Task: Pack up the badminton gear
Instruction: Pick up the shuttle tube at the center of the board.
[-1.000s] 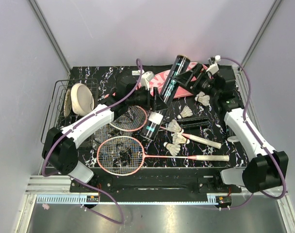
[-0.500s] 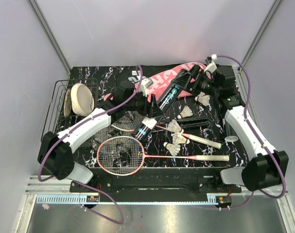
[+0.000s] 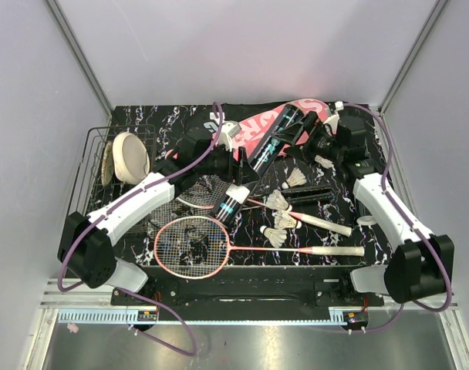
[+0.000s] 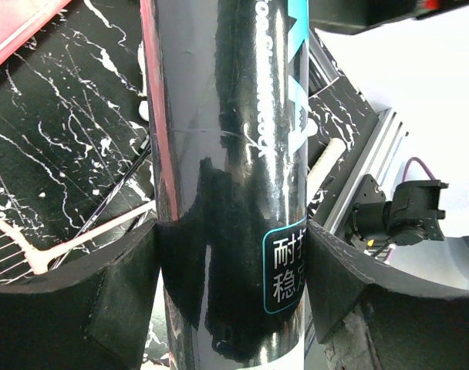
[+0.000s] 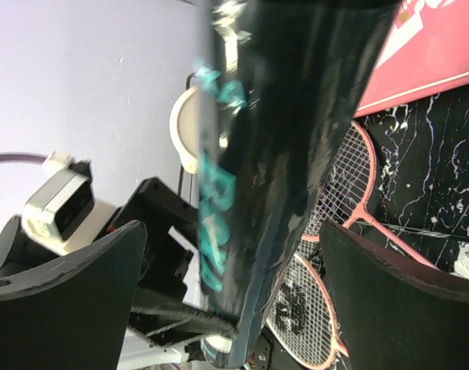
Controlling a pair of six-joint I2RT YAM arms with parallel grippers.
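The left gripper [image 3: 241, 171] is clamping the dark tube [image 3: 267, 148] near its lower half. In the left wrist view both black fingers [image 4: 65, 301] are pressing against the tube's sides with no gap showing. The tube is slanting across the middle of the black marbled table [image 3: 142, 116]: its near end is sitting over the edge of the smaller-looking racket [image 3: 207, 189], and its far end is reaching over the pink case [image 3: 254, 127] at the back. Whether that near end is touching anything below it cannot be told. The right gripper [image 3: 308, 132] is hanging at the tube's far end with its jaws spread wide. In the right wrist view the fingers [image 5: 72, 293] are standing on either side of the tube with clear space on both sides, so they are straddling it, not holding it. The second racket [image 3: 192, 247] is lying flat near the front edge, its white handle pointing right. Several white shuttlecocks [image 3: 278, 202] are lying scattered right of the tube, between the two handles, with one more [image 3: 323, 162] sitting just below the right gripper. At the left edge a wire basket [image 3: 88, 166] is holding a cream round disc [image 3: 130, 154], well apart from both grippers.
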